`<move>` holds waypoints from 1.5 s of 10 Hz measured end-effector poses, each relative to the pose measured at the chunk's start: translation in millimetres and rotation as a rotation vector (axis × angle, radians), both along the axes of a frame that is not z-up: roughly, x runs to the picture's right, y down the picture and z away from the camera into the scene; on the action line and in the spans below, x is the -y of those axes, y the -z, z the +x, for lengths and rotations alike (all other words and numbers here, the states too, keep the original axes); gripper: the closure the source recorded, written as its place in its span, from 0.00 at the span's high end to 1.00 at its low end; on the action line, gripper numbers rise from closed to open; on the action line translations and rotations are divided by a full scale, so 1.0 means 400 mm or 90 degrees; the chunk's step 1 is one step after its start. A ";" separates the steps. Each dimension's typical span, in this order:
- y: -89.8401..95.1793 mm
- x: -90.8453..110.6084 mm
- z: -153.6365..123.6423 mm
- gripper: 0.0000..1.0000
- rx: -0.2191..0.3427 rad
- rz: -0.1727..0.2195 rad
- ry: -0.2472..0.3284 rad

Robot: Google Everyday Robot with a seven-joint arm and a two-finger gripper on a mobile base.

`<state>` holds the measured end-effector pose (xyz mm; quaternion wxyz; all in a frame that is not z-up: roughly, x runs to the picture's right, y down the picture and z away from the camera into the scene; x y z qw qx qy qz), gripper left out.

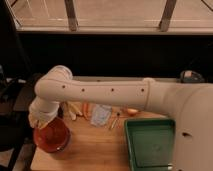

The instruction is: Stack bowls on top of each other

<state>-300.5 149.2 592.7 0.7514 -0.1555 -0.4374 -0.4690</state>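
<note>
The orange-red bowl (51,138) is at the front left of the wooden table (100,155). My gripper (41,121) is at the end of the white arm (100,92), at the bowl's left rim, and holds that rim. The translucent purple bowl does not show on its own. A darker edge under the orange-red bowl may be it, but I cannot tell.
A large green rectangular tray (150,145) sits at the front right. Utensils (75,110), a pale packet (101,115) and a small orange item (131,111) lie at the back of the table. A dark chair (12,100) stands to the left.
</note>
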 end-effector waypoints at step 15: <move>-0.239 -0.049 0.025 0.71 -0.089 -0.042 0.055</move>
